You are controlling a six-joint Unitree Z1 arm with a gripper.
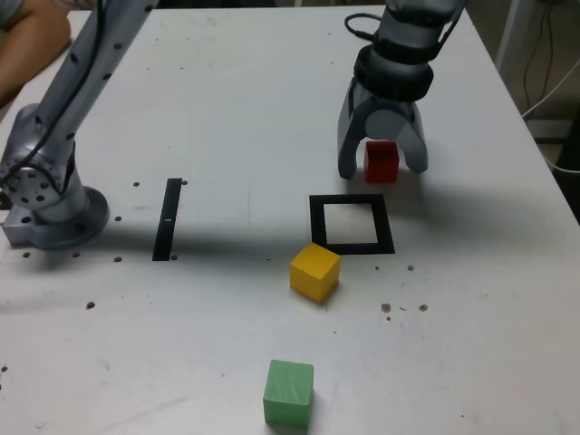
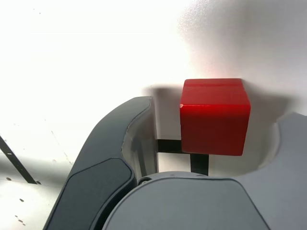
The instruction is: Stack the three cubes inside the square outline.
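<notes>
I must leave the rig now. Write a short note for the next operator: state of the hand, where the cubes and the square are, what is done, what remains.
Hand: open, low over the table, fingers either side of the red cube; no contact visible yet.
Red cube: on the table just beyond the square outline, outside it.
Yellow cube: by the outline's near corner on the exterior view's left; whether it overlaps the border is unclear.
Green cube: alone near the front edge.
Done: nothing stacked; the outline's white centre is bare.
Left: close on red, place it in the outline, then stack the other two on it.

A lab: arm base bolted to a marked white table
</notes>
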